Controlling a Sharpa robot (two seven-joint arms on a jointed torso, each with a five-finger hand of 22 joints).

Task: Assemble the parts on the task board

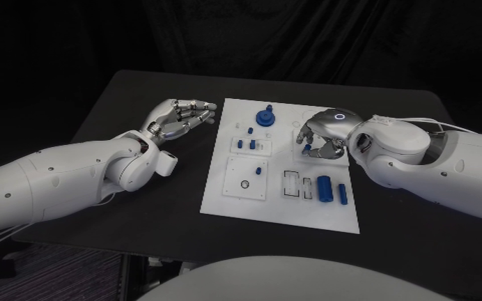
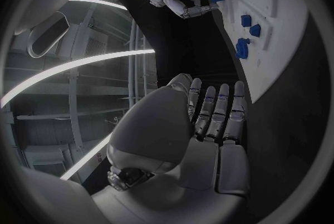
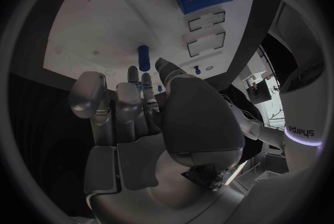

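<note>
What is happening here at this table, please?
A two-armed robot is assembling small blue parts on a white task board. Its right hand is over the board's right side, fingers curled down at a small part; whether it grips it is unclear. Its left hand waits open beside the board, holding nothing.

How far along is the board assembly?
Partly done, it seems. The round blue part stands at the far end of the task board, small pegs too. The right hand works over the board's far right; what it holds is unclear. The left hand hovers open. The blue cylinder lies loose.
</note>
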